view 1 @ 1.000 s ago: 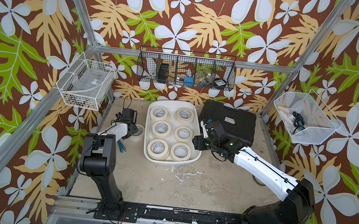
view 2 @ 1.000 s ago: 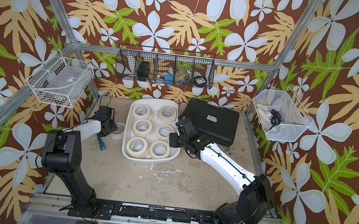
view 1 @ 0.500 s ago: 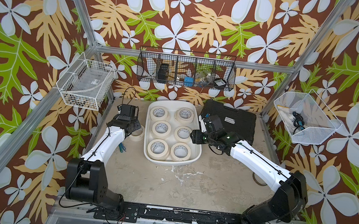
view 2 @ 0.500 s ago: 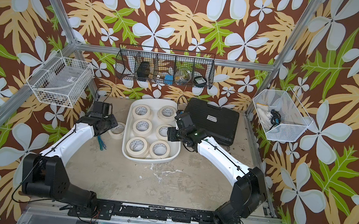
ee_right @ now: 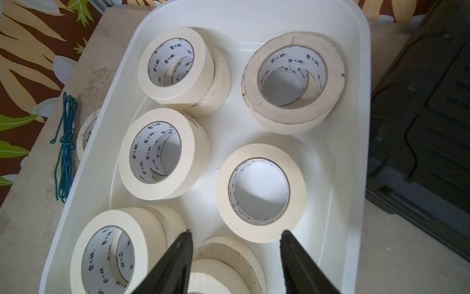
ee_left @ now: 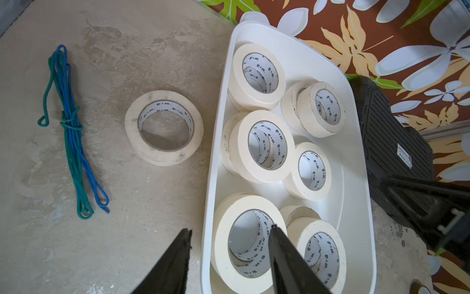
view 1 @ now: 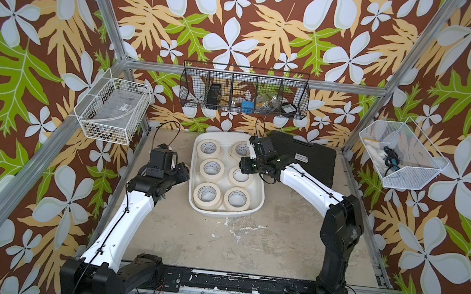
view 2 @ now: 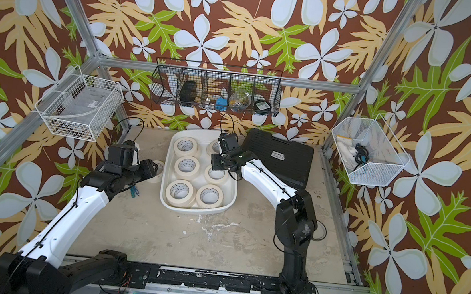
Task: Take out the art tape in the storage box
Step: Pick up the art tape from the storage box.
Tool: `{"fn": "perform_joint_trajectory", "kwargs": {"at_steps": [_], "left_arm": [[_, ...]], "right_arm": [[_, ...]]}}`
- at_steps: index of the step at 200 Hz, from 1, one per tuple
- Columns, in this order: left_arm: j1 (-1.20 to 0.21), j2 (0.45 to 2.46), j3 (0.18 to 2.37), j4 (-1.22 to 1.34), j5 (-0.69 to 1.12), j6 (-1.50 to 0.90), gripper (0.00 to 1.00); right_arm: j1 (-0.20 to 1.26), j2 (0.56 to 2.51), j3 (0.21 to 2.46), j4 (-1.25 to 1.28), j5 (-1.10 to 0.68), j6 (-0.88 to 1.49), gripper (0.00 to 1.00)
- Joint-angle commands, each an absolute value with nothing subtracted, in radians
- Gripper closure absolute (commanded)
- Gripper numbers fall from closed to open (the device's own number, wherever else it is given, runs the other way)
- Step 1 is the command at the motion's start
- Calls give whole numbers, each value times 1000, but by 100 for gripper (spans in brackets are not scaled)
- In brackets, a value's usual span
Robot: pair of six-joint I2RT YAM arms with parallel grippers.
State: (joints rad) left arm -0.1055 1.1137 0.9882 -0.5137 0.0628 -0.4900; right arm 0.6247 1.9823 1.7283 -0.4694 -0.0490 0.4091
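Six stacks of art tape (view 1: 211, 167) are shown in the storage box (view 1: 223, 213), beneath the right gripper (ee_right: 235, 235) and beside the left gripper (ee_left: 230, 229), both parted and empty; these light, stiff rings are judged best pinched across the wall.

"包大師" printed inside art tape (ee_right: 142, 145) cores, black case (ee_left: 381, 122) label (ee_left: 404, 155) illegible

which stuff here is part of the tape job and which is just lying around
For the job:
art tape rolls
storage box
loose roll lying beside the box

Lying about:
black hard case
blue-green cord
white wire baskets
black wire basket
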Motion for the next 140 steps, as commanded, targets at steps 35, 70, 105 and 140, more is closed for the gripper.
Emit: {"fn": "perform_joint_trajectory", "kwargs": {"at_steps": [35, 70, 105, 140], "left_arm": [[-105, 1083, 979, -548, 81, -436, 44], [-106, 1061, 977, -551, 81, -427, 44], [-106, 1060, 970, -554, 80, -423, 43], [-106, 1066, 965, -551, 83, -419, 43]], "right_arm": [[681, 2146, 1884, -511, -68, 462, 42], [698, 2225, 1943, -511, -53, 472, 42], [699, 2290, 2009, -516, -41, 469, 42], [699, 2346, 2082, -522, -29, 468, 42]]}}
